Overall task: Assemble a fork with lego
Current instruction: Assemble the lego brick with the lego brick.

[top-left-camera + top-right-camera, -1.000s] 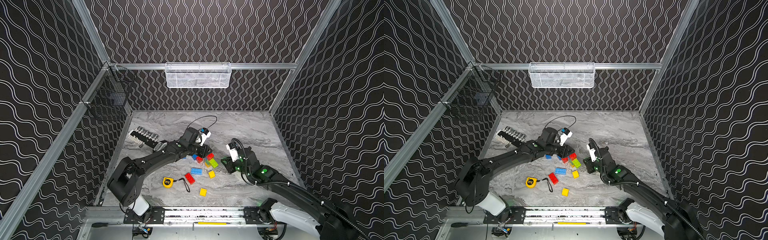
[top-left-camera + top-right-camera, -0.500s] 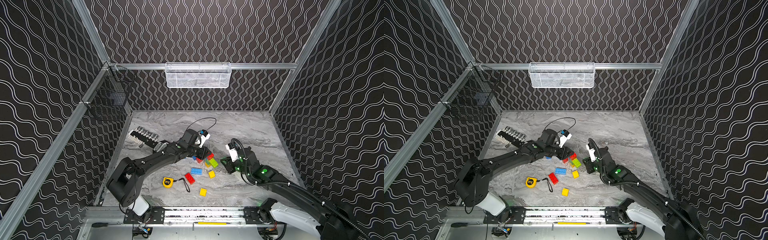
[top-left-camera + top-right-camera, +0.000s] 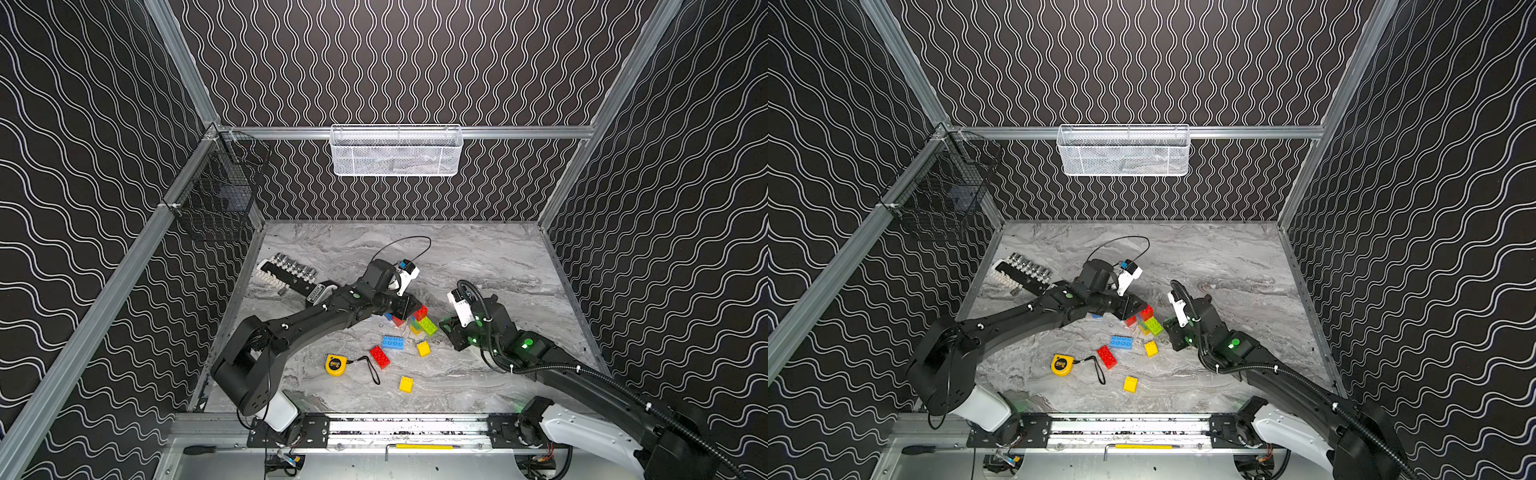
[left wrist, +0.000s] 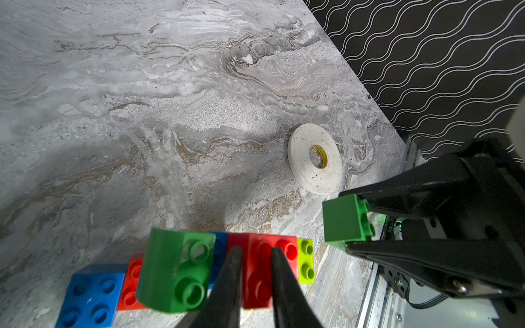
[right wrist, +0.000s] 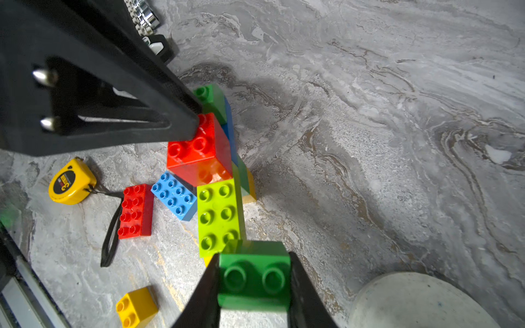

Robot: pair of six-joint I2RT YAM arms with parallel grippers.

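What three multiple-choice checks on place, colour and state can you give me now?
1. The round yellow tape measure lies: A in the white mesh basket; B on the marble table beside the oblong red plastic brick; C in a gripper.
2. The square plastic brick in the right gripper is: A blue; B yellow; C dark green.
3. The oblong blue plastic brick lies: A studs up; B on its side; C upside down.
B, its strap loops beside that brick; C, green shows in the grip; A, its studs face up.

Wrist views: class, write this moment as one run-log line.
left hand: at red brick | right hand: shut on green brick, near lime brick | fork: unfinished
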